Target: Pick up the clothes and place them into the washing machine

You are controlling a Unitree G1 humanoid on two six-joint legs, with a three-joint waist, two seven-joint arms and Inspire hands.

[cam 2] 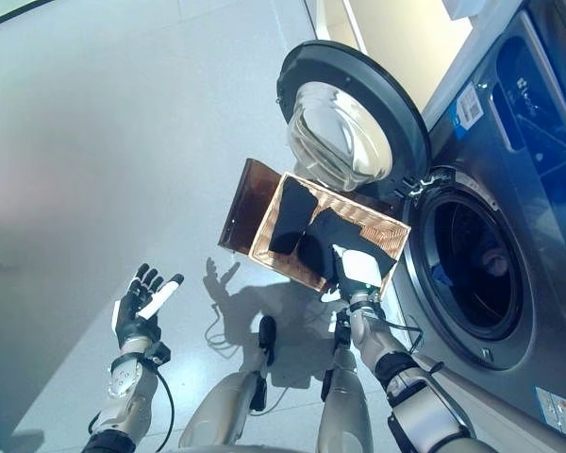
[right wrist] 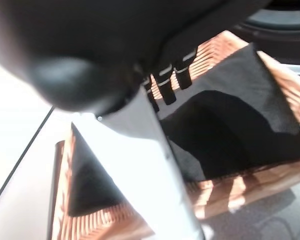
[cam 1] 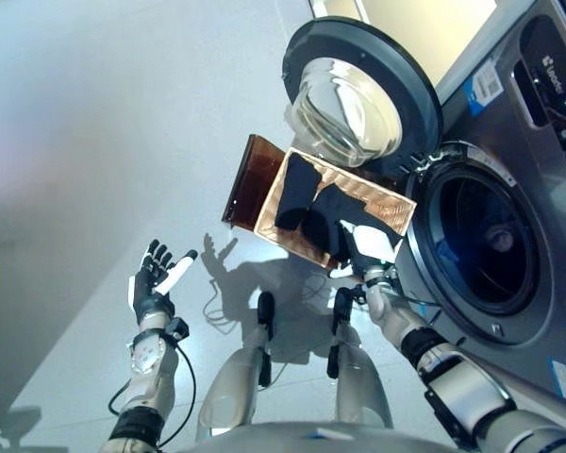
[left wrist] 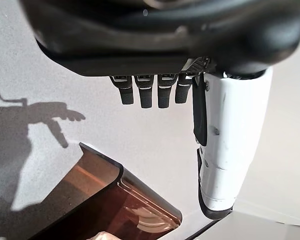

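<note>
Over the basket [cam 1: 377,203] at my one o'clock, my right hand [cam 1: 366,247] is reaching, fingers relaxed, grasping nothing.
I am risking snagging the basket rim instead of the black clothes [cam 1: 325,203]; my left hand [cam 1: 156,278] is hanging released.

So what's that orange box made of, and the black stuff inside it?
The orange box looks like wicker: light falls on its ribbed, woven walls. The black stuff seems to be soft cloth, matte and creased, draping over the box's edge. The right hand reaches over it; the left hand hangs open, apart.
</note>
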